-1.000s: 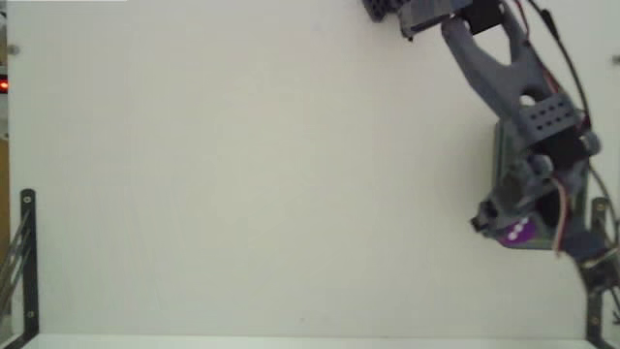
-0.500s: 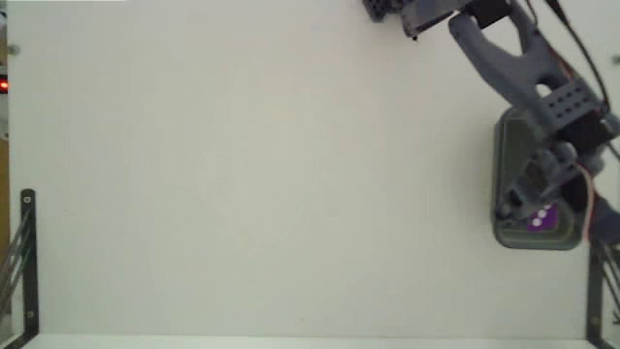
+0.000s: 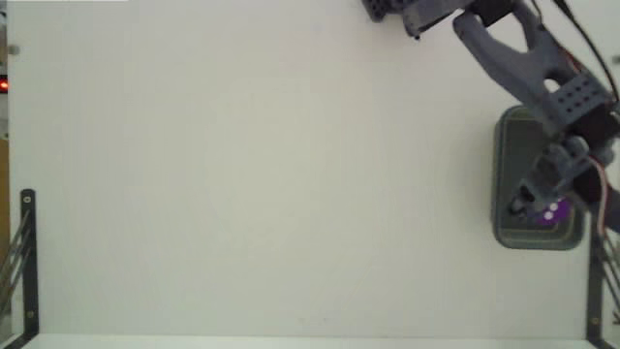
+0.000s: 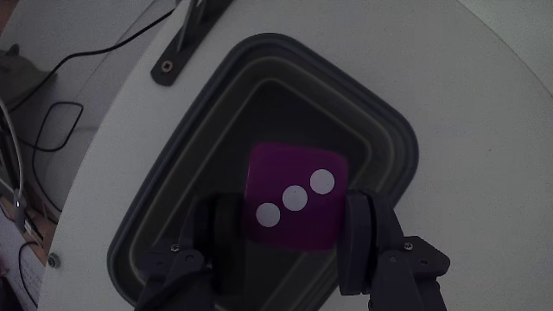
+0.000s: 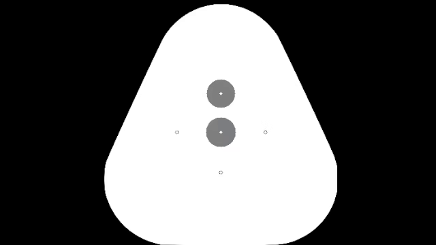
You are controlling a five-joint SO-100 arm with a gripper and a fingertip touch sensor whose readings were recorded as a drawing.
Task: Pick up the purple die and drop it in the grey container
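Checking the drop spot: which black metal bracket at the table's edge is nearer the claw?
The right-hand bracket in the fixed view, beside the grey container under the claw; the left bracket stands across the table.

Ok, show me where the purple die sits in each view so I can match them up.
Fixed view: purple die at far right, over the near end of the grey container, partly hidden by the hand.
Wrist view: centre frame, between the hand's fingers.
Shared landmark: the grey container.

Purple die (image 3: 549, 213) — seemingly gripped — over grey container (image 3: 513, 145).
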